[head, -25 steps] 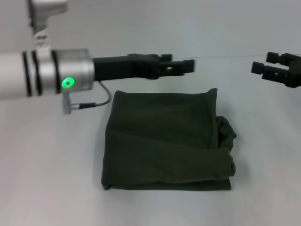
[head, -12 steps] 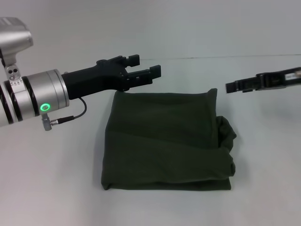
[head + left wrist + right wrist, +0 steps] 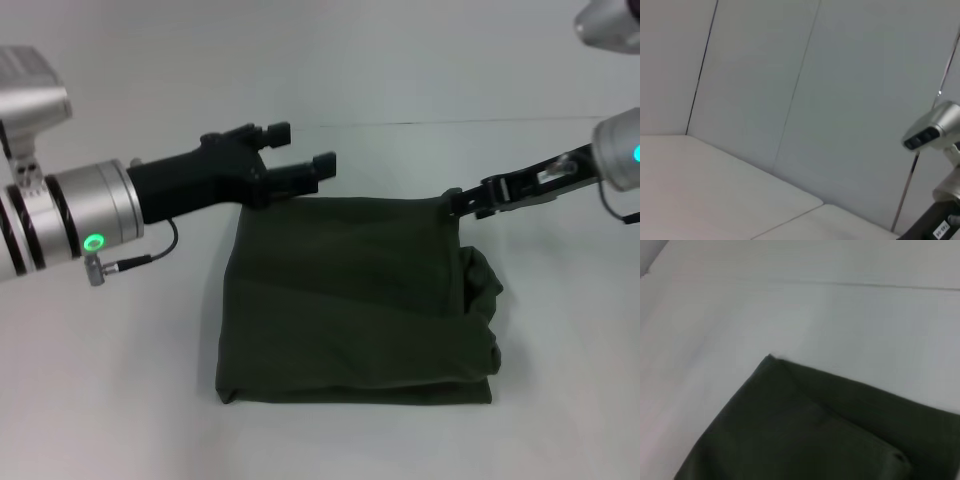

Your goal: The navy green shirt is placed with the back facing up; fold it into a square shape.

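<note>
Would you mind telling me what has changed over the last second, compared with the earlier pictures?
The right hand has swept in from the far right edge and down to the far right corner of the navy green shirt; it does not grip the cloth. The left hand has drawn back toward the robot's left, its fingers apart, hovering by the far left corner. The shirt lies folded as before, unmoved.
</note>
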Controlling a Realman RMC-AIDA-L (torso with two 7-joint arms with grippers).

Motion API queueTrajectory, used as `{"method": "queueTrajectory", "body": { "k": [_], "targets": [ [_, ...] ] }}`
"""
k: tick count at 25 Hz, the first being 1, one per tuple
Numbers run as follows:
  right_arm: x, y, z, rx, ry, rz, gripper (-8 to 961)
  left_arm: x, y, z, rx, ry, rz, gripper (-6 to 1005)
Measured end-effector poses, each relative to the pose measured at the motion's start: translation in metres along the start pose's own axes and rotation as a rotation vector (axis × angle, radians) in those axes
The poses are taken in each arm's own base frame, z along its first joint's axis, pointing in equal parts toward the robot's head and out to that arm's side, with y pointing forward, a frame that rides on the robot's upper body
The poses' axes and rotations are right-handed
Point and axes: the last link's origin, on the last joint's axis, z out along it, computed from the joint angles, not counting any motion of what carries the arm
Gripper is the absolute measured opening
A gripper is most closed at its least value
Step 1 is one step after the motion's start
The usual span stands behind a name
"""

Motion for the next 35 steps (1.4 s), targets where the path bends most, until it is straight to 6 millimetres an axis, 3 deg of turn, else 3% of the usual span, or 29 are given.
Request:
{"method": "queueTrajectory", "body": {
  "k": [7, 16, 21, 27, 33, 35],
  "targets": [
    [-0.003, 0.011, 0.015, 0.001, 0.008, -0.015, 794, -0.026, 0.000, -0.018, 0.029, -0.006, 0.087, 888],
    [-0.002, 0.010, 0.027, 0.061, 0.011, -0.016, 739, -0.031, 0.001, -0.022, 0.042, 0.000, 0.096, 887],
    [0.002, 0.006, 0.028, 0.072, 0.003, 0.009, 542, -0.027, 0.001, -0.022, 0.036, 0.010, 0.101, 887],
    [0.005, 0.006, 0.032, 0.079, -0.009, 0.002, 378, -0.023, 0.001, -0.020, 0.030, 0.013, 0.112, 887],
    [0.004, 0.008, 0.035, 0.076, -0.018, -0.023, 128, -0.023, 0.000, -0.020, 0.032, 0.013, 0.116, 888],
    [0.004, 0.009, 0.035, 0.073, -0.018, -0.028, 110, -0.023, 0.000, -0.020, 0.033, 0.012, 0.115, 888]
  ]
}}
